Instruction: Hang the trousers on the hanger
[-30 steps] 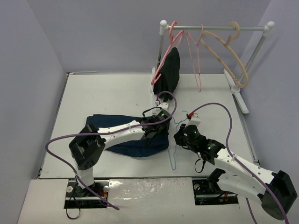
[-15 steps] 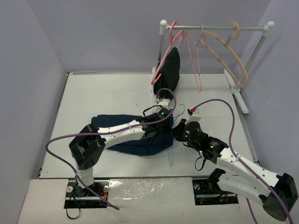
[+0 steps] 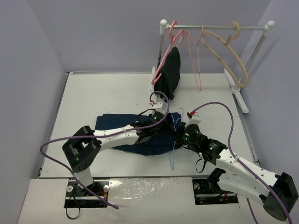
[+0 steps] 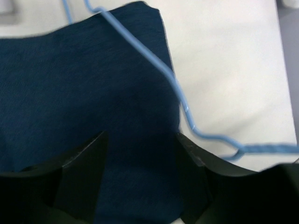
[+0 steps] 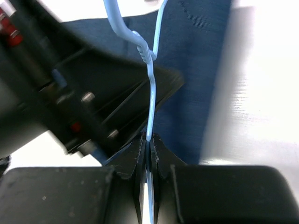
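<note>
Since a second ago the trousers [image 3: 117, 121] have slid toward the right of the overhead frame, and their right edge now reaches the hanger [image 3: 173, 156]; the left arm has drawn back slightly to the left. The navy denim lies bunched at centre frame, partly under the left arm's white links. Left end effector [image 4: 140, 140]: in its wrist view the two dark fingers stand partway apart, denim fills the gap, and they grip nothing. In that same view the blue wire crosses the cloth's upper right corner, runs down its right edge, then bends off toward the right of the frame over bare desk. Right end effector [image 5: 148, 139]: fingers pressed together, pinching the hanger wire just below its twisted neck. Above the pinch the wire rises past the left end effector's dark body, with denim behind it at upper right of the frame. From overhead, the hanger's hook sits just right of centre at the denim's right edge, and its wire trails down toward the lower centre of the frame. The two end effectors are just beside each other there. At upper right stands a white rail [image 3: 215, 27] carrying pink hangers [image 3: 194, 60], a beige hanger [image 3: 233, 60] and a black garment [image 3: 170, 70], well apart from the trousers.
</note>
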`<control>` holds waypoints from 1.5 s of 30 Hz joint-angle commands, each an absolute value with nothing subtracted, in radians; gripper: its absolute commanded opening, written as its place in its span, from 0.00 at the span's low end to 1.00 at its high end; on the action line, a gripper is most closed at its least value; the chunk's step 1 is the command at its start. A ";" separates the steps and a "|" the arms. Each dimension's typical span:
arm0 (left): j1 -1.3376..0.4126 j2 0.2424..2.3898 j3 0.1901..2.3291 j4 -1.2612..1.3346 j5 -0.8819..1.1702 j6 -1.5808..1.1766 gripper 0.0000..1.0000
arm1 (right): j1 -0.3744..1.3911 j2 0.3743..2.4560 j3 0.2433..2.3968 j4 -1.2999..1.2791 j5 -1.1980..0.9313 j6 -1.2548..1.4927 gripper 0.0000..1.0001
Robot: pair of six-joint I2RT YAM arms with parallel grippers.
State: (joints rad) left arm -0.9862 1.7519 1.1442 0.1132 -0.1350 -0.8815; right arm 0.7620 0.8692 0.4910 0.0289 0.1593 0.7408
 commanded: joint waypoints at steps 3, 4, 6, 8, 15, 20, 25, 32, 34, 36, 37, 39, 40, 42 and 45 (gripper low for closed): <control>-0.981 1.554 1.090 0.120 -0.148 -0.838 0.71 | 0.775 0.899 0.498 0.135 0.173 0.718 0.00; -0.977 1.533 1.077 0.107 -0.154 -0.829 0.72 | 0.776 0.904 0.496 0.135 0.173 0.712 0.00; -0.968 1.489 1.049 0.099 -0.160 -0.804 0.74 | 0.781 0.919 0.491 0.141 0.170 0.694 0.00; -0.956 1.444 1.016 0.111 -0.157 -0.755 0.76 | 0.783 0.936 0.482 0.157 0.158 0.671 0.00; -0.890 1.358 0.919 0.265 0.032 -0.488 0.77 | 0.785 0.975 0.489 0.209 0.071 0.583 0.00; -0.839 1.372 0.911 0.347 0.159 -0.365 0.77 | 0.789 0.992 0.520 0.210 0.037 0.539 0.00; -0.831 1.440 0.968 0.402 0.249 -0.298 0.75 | 0.795 1.022 0.548 0.209 0.029 0.528 0.00; -0.831 1.481 0.967 0.514 0.370 -0.264 0.72 | 0.799 1.026 0.549 0.213 0.033 0.541 0.00; -0.831 1.488 0.964 0.521 0.383 -0.252 0.72 | 0.801 1.023 0.548 0.212 0.034 0.545 0.00; -0.831 1.492 0.968 0.525 0.383 -0.241 0.73 | 0.802 1.021 0.549 0.213 0.033 0.549 0.00; -0.832 1.496 0.972 0.527 0.383 -0.236 0.73 | 0.803 1.021 0.550 0.214 0.032 0.551 0.00; -0.832 1.511 0.984 0.531 0.380 -0.230 0.71 | 0.805 1.024 0.552 0.216 0.029 0.550 0.00; -0.831 1.521 0.990 0.532 0.377 -0.225 0.70 | 0.805 1.025 0.552 0.218 0.028 0.549 0.00; -0.831 1.540 1.010 0.533 0.374 -0.217 0.67 | 0.807 1.028 0.556 0.217 0.024 0.549 0.00; -0.831 1.570 1.026 0.536 0.374 -0.208 0.62 | 0.810 1.028 0.558 0.222 0.022 0.549 0.00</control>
State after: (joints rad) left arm -0.8326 1.5570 0.9459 0.4356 0.3525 -0.2491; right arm 0.7977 1.0286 0.5056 0.1477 0.0377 0.5480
